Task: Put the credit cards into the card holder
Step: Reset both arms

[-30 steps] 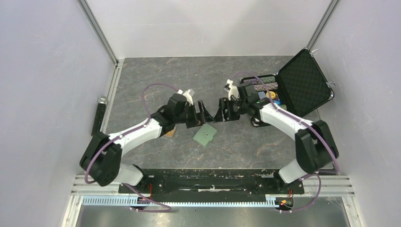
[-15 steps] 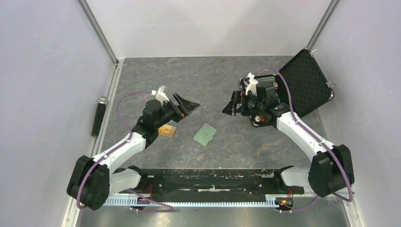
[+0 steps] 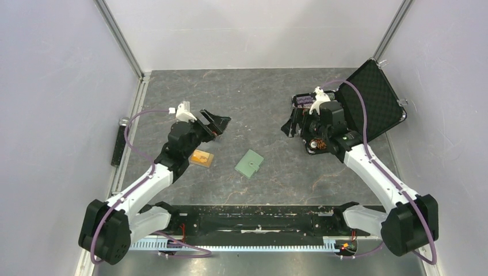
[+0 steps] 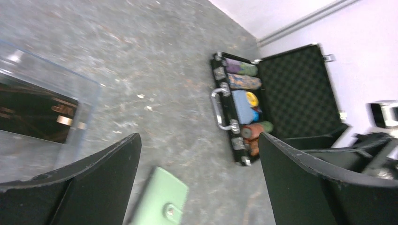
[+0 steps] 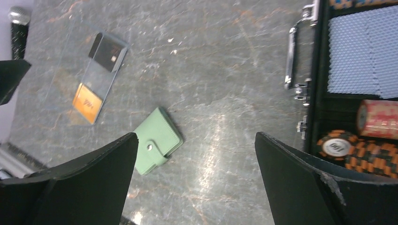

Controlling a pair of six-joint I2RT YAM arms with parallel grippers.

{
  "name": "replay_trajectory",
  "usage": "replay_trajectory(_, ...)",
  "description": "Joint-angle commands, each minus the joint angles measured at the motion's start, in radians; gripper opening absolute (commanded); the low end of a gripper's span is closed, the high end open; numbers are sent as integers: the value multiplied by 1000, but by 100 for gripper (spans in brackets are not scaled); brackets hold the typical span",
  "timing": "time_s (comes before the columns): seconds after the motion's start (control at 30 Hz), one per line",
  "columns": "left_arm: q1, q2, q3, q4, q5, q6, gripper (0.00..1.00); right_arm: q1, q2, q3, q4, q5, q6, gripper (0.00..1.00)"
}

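1. Hovering above the bench (image 3: 270,98), the left hand (image 3: 221,125) is released, jaws spread wide with nothing between them, over the bench's left half.
2. The right hand (image 3: 290,123) is released too and empty, just beside the front edge of the open black case (image 3: 374,98).
3. The card holder (image 3: 249,164) lies flat and closed on the bench between the two arms, well apart from both hands. Its snap tab shows best in the wrist views.
4. The credit cards (image 3: 202,157) are left of the card holder, near it but not touching. The top view gives just an orange patch beside the left arm.
5. The right wrist view splits that into a dark card (image 5: 109,50) and an orange card (image 5: 88,102), end to end inside a clear box (image 5: 70,65).
6. The left wrist view catches the dark card and the box wall only; the orange one is out of frame.
7. Case contents are clearest in the right wrist view: poker chips (image 5: 371,140) and a blue patterned deck (image 5: 361,51). The left wrist view adds the foam-lined lid.
8. A black cylinder (image 3: 122,138) lies at the bench's left edge, seen from the top and right wrist views.
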Motion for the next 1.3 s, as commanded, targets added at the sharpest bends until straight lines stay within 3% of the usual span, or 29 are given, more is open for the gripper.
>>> replay_trajectory(0.0,4,-32,57,-45,-175,233,100,-3,-48,-26,52,155,-42,98)
replay_trajectory(0.27,5,-37,107,-49,-231,584,100,-4,-124,-153,262,295,-87,98)
replay_trajectory(0.53,5,25,214,-192,-236,770,100,-4,-61,-170,452,360,-168,98)
replay_trajectory(0.73,5,-2,240,-295,-304,767,100,-3,48,-162,586,313,-132,98)
replay_trajectory(0.93,5,-63,240,-483,-395,663,100,-3,206,-128,719,170,17,98)
replay_trajectory(1.07,4,-110,232,-614,-442,569,100,-3,313,-73,724,97,133,98)
replay_trajectory(1.27,4,-201,177,-700,-483,502,100,-3,378,-18,686,55,156,98)
